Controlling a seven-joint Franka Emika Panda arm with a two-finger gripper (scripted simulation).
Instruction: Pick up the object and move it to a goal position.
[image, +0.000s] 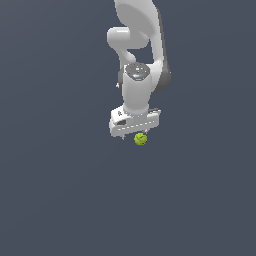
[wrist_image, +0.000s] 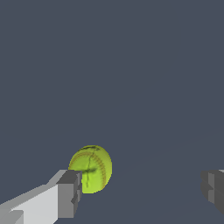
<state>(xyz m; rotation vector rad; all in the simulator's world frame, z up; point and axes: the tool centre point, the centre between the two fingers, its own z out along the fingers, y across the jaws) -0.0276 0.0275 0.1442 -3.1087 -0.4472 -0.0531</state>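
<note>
the white hand (image: 134, 134) hangs wide open and empty over the yellow-green ball (image: 141, 139), which sits close beside one finger (wrist_image: 70, 192), so it likely needs centring over the ball before closing.

Ball (wrist_image: 90, 168): yellow-green, darker green seam lines, faint reddish stitch-like dotting along curved seam. Exterior view: same ball (image: 141, 139) bright yellow-green, dark green mark. Arm (image: 136, 90): white shell, grey joint bands, grey cap on wrist. Gripper (image: 134, 137): white body. Fingers (wrist_image: 39, 203): white, dark grey pads (wrist_image: 70, 192). Background (image: 50, 175): uniform dark slate blue-grey, unpatterned.
</note>
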